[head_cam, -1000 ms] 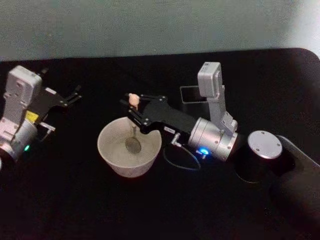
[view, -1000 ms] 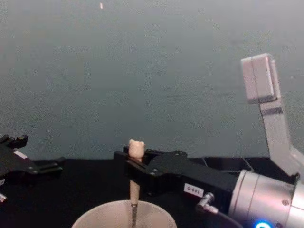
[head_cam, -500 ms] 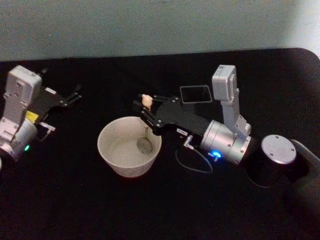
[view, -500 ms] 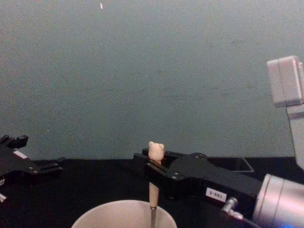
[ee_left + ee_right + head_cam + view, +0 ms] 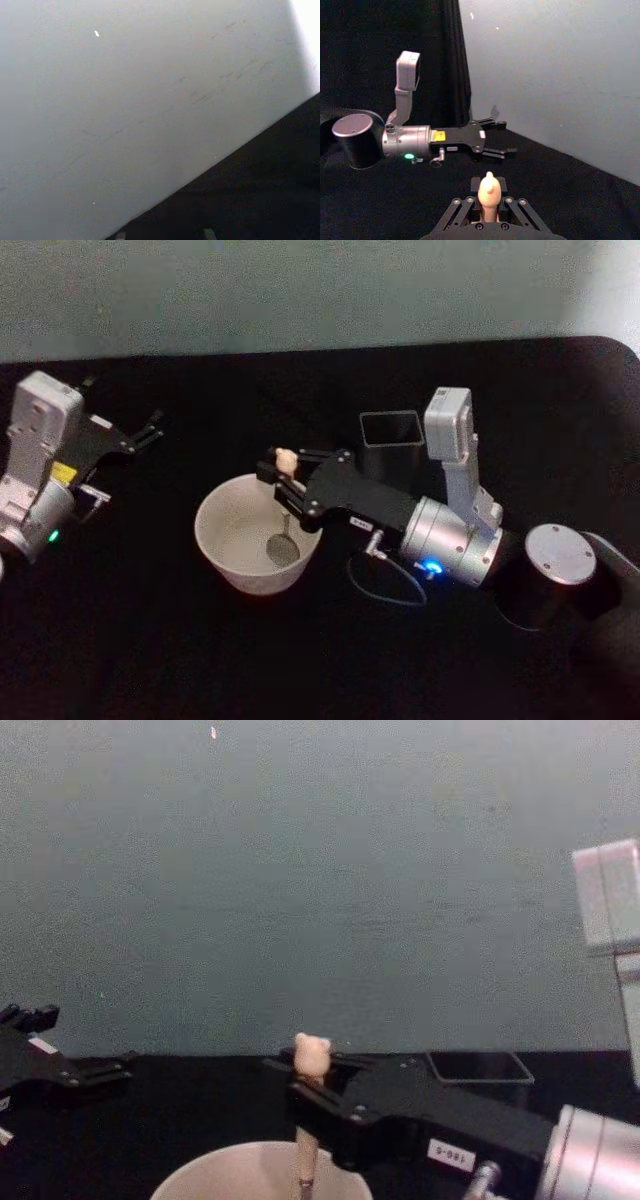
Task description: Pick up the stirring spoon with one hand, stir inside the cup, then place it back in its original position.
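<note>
R gripper (image 5: 283, 472) is seen near frame ctr, jaws closed narrow on the stirring spoon (image 5: 285, 525) just below its bear head. The spoon is held near upright w/ its metal bowl down inside the cup (image 5: 245, 580), which sits lower left of ctr. The dark grey holder (image 5: 390, 443) stands upper right of the cup, behind the gripper. L gripper (image 5: 148, 430) is parked at far left, fingers spread, well apart from the cup.

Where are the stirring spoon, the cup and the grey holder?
stirring spoon (image 5: 282, 549): head view, its metal bowl.
cup (image 5: 248, 580): head view, front outer wall.
grey holder (image 5: 392, 458): head view, front wall.
</note>
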